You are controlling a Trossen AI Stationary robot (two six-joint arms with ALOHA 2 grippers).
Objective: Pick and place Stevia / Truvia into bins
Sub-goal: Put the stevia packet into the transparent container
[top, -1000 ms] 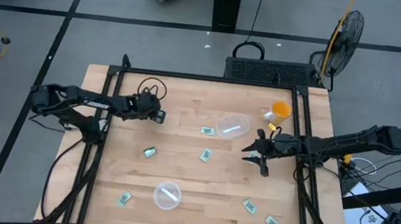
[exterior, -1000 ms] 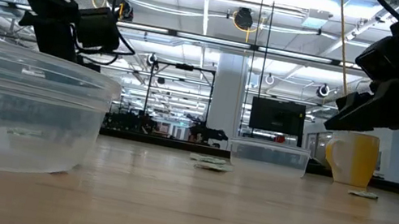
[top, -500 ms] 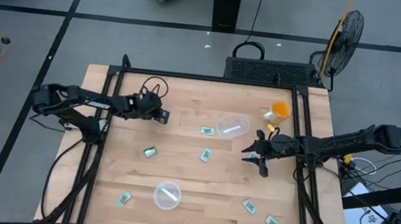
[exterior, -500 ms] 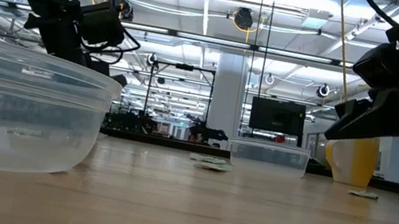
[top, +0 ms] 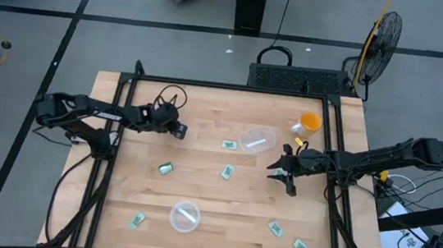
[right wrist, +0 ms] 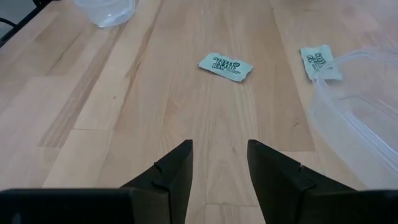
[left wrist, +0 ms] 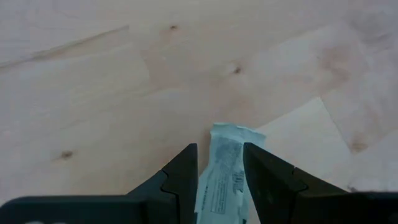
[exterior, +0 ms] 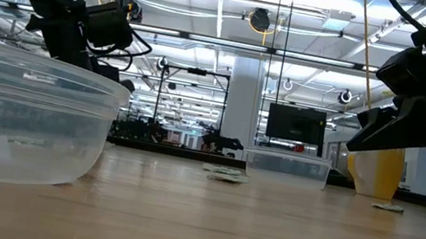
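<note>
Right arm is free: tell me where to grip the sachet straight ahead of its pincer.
The sachet lies flat on the table, so come down from above with the right pincer and pinch across its narrower width, probably mid-length.

Between our left gripper's fingers sits a sachet. Ahead of our right gripper lies another sachet (on bare table), a third against the near bowl, the other bowl beyond.

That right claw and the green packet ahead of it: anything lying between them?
No. In the right wrist view, only bare wood lies between the right gripper and the sachet.
</note>
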